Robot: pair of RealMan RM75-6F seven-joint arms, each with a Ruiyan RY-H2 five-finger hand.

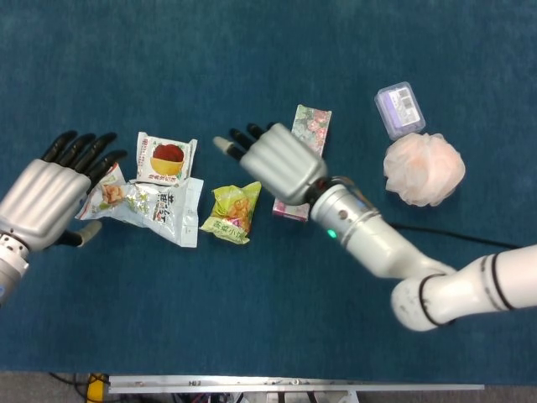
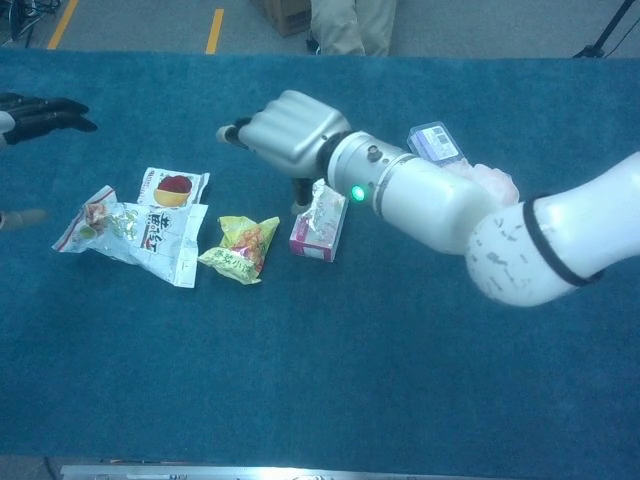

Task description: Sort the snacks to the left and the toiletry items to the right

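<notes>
A yellow-green snack bag lies on the blue table beside the other snacks: a white packet with a red picture and a crumpled white bag. My right hand hovers just above and right of the yellow bag, fingers spread, holding nothing. Under its wrist lies a floral tissue pack. At the far right sit a pink bath pouf and a clear purple box. My left hand is open at the left, beside the crumpled bag.
The blue cloth covers the whole table. A person's legs and a cardboard box stand beyond the far edge in the chest view. The table's near metal edge runs along the bottom.
</notes>
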